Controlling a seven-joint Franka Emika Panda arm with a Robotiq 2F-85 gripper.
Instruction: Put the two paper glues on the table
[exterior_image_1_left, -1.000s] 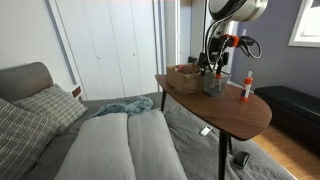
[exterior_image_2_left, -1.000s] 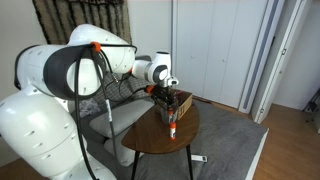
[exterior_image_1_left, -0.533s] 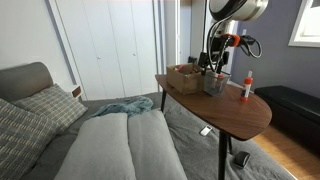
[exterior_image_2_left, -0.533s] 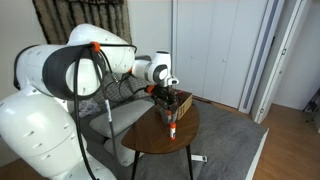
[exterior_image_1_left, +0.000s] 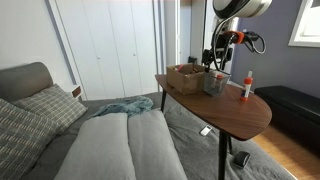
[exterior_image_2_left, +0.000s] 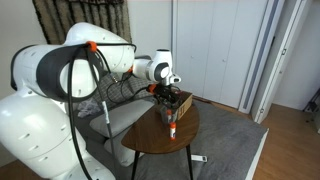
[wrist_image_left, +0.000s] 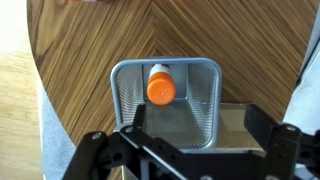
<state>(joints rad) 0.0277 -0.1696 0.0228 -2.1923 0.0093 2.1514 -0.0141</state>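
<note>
One paper glue (wrist_image_left: 161, 88) stands inside the grey mesh cup (wrist_image_left: 200, 75); from above I see its orange cap against the white body. In both exterior views the other paper glue (exterior_image_1_left: 246, 87) (exterior_image_2_left: 172, 127) stands upright on the brown oval table (exterior_image_1_left: 235, 115) (exterior_image_2_left: 150, 142) (wrist_image_left: 80, 70). My gripper (wrist_image_left: 195, 128) (exterior_image_1_left: 213, 66) (exterior_image_2_left: 166, 97) hangs open just above the mesh cup (exterior_image_1_left: 215, 84), with nothing between its fingers. An orange sliver at the top edge of the wrist view may be the second glue's cap.
A shallow cardboard box (exterior_image_1_left: 185, 77) (wrist_image_left: 238, 112) sits right beside the mesh cup. A grey bed with pillows (exterior_image_1_left: 120, 145) lies next to the table, white closet doors (exterior_image_1_left: 110, 45) stand behind it, and a dark bench (exterior_image_1_left: 295, 105) is at the far side.
The arm has lifted slightly above the mesh cup. The jaws stay open, and both glues stand where they were.
</note>
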